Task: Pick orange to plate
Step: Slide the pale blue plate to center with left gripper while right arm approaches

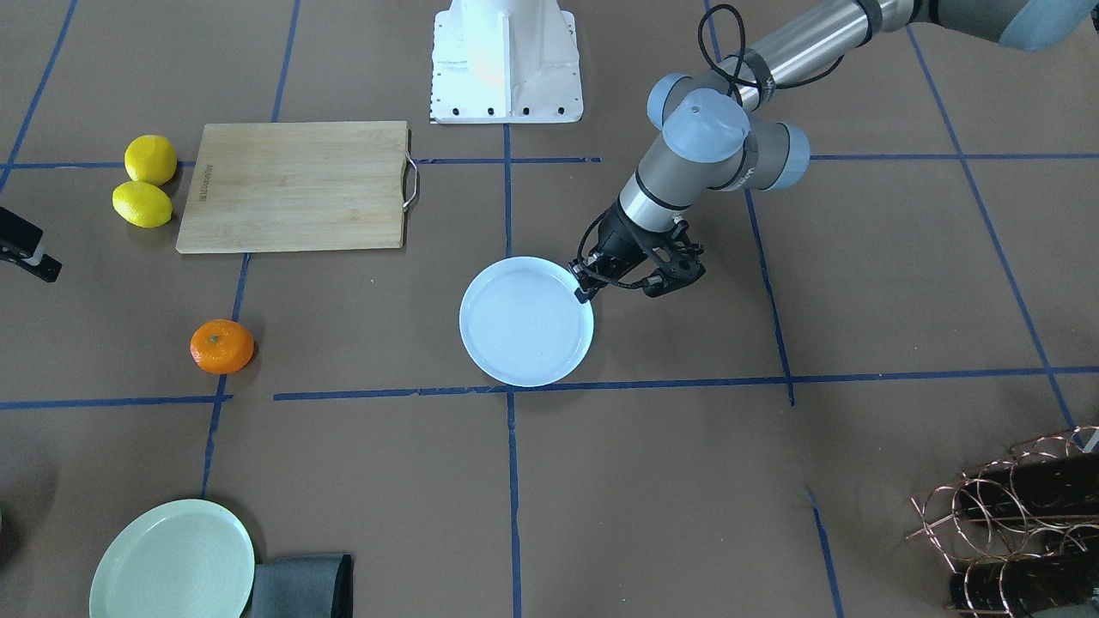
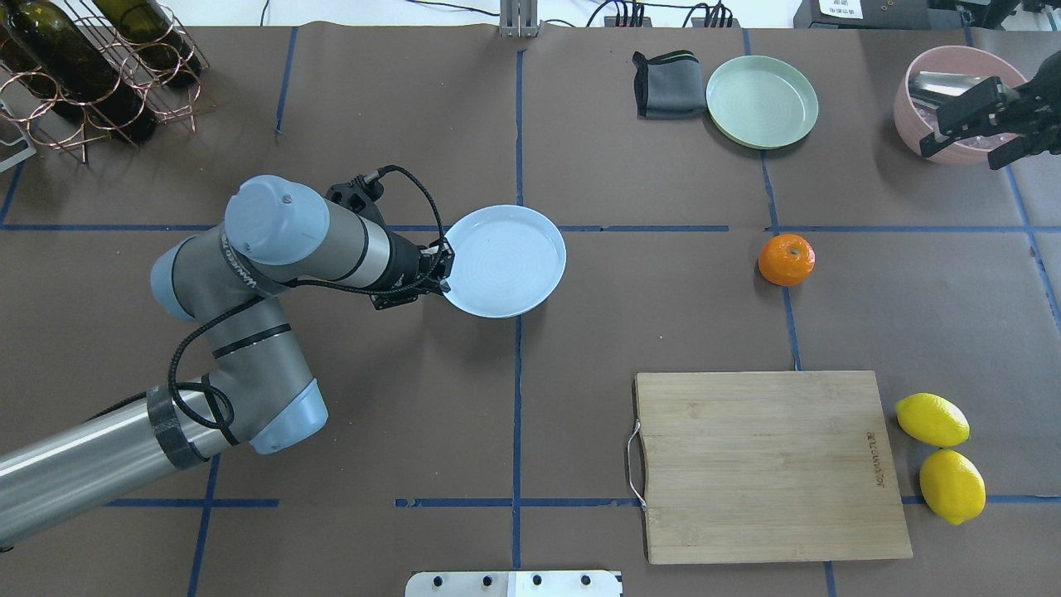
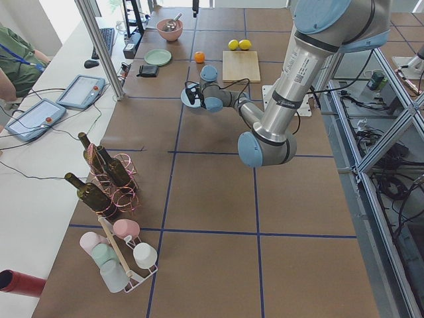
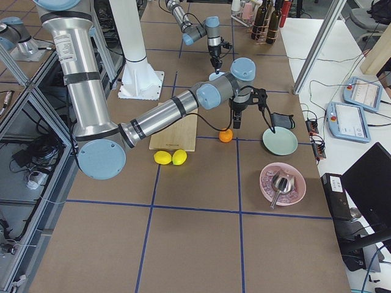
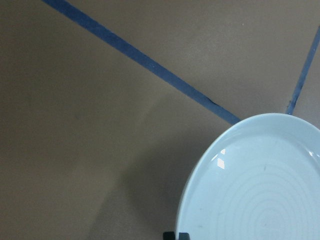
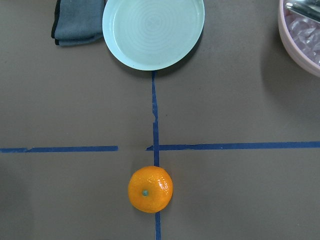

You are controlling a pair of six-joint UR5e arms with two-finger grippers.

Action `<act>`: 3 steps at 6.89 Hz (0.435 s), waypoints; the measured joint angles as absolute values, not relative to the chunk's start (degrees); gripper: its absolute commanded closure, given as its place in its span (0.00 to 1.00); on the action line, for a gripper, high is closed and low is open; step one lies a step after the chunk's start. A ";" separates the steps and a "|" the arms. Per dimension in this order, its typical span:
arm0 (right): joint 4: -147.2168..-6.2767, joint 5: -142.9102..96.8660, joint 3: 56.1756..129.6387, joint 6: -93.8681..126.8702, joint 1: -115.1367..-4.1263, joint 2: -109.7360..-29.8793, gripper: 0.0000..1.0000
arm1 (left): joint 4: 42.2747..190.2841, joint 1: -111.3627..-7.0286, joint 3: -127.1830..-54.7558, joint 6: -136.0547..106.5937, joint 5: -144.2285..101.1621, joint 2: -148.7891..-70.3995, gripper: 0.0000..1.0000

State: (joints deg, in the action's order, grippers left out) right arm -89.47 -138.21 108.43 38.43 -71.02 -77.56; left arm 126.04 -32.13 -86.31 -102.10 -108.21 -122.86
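Orange (image 6: 150,189) shows in right wrist view, plate (image 5: 255,185) in left.

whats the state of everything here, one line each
orange: on the table, on no plate, untouched
plate: empty
left gripper: at the plate's rim, grip unclear
right gripper: open, empty
green plate: empty
cloth: folded
board: lying flat, bare
lemons: whole, beside the board
bowl: holds a metal scoop
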 measured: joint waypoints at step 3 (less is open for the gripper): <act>-89.47 -133.32 109.26 41.96 -66.34 -76.50 0.00 | 126.09 -30.59 -85.83 -100.89 -107.26 -123.65 0.00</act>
State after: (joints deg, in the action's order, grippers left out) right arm -89.47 -133.32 109.26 41.96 -66.34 -76.50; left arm 126.09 -30.59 -85.83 -100.89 -107.26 -123.65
